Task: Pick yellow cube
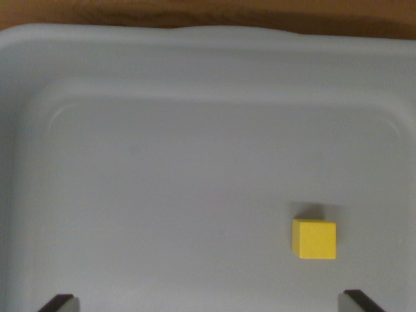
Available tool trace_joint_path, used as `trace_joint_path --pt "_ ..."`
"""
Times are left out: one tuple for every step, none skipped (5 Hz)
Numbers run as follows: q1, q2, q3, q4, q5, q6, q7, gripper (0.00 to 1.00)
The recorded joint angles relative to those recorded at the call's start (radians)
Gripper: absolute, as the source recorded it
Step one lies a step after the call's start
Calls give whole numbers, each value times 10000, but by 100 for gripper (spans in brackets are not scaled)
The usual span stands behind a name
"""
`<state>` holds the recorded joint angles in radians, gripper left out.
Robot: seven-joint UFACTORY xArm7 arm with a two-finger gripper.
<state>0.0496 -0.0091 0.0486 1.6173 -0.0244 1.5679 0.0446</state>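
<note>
Your gripper (pixel 208 302) stands spread wide and empty, only its two dark fingertips (pixel 58 301) showing at the bottom corners of the wrist view, while the yellow cube (pixel 314 239) sits flat on the floor of the grey plastic tub (pixel 195 71), toward the wrist view's lower right and nearer the right-hand tip. Shift toward that side until the cube lies midway between the tips, square to its faces, then descend. Bare floor surrounds the cube; the tub's right wall is the nearest edge.
</note>
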Motion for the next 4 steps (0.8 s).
trace_joint_path --pt "0 0 0 0 0 0 0 0" --pt "-5 9 -3 -13 3 -18 -10 0" --pt "-5 9 -3 -13 3 -18 -10 0" --pt "-27 51 -16 -75 20 -104 -55 0"
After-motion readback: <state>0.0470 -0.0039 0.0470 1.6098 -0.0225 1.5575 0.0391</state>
